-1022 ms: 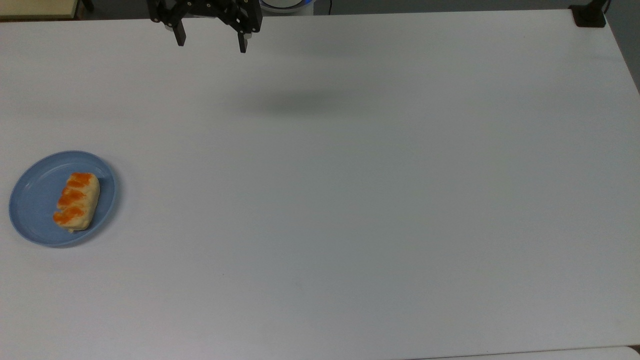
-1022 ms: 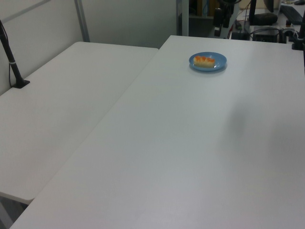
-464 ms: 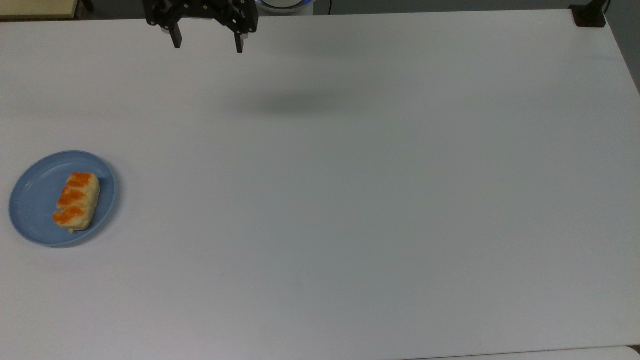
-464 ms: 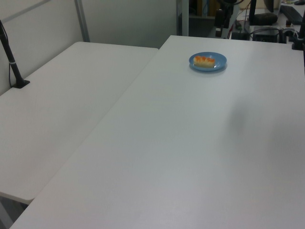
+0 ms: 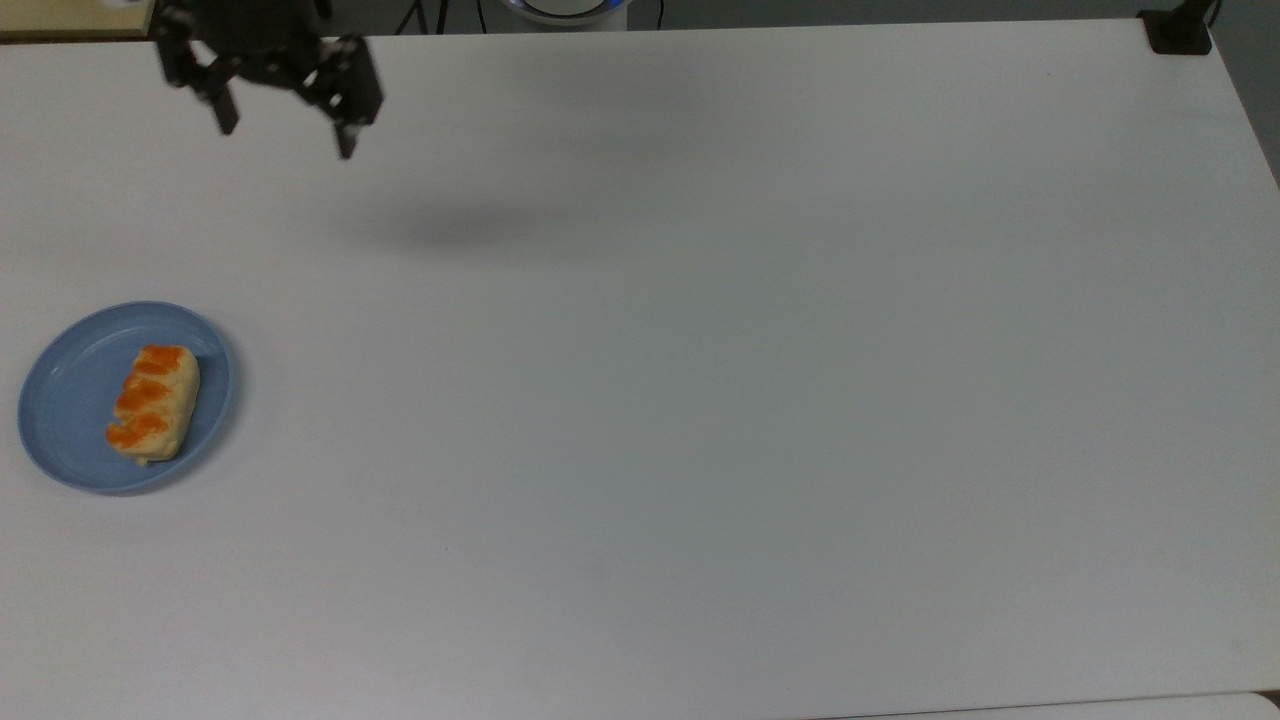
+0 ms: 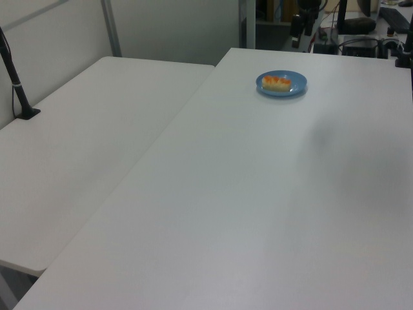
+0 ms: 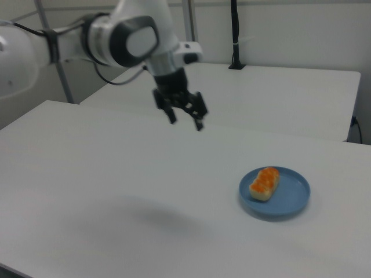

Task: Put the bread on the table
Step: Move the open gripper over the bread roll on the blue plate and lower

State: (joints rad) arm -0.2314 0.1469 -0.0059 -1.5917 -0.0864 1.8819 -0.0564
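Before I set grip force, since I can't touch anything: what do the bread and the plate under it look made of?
The bread: matte, pale beige with orange stripes, looks like soft baked dough, though it could be a foam or plastic replica. The blue plate: smooth, uniform colour with a faint sheen and a thin raised rim, probably plastic or melamine; glazed ceramic can't be ruled out.

Second white table (image 6: 84, 129) alongside, pale partition wall (image 6: 174, 29), black clamp pole (image 6: 14, 74), metal post (image 6: 111, 27)
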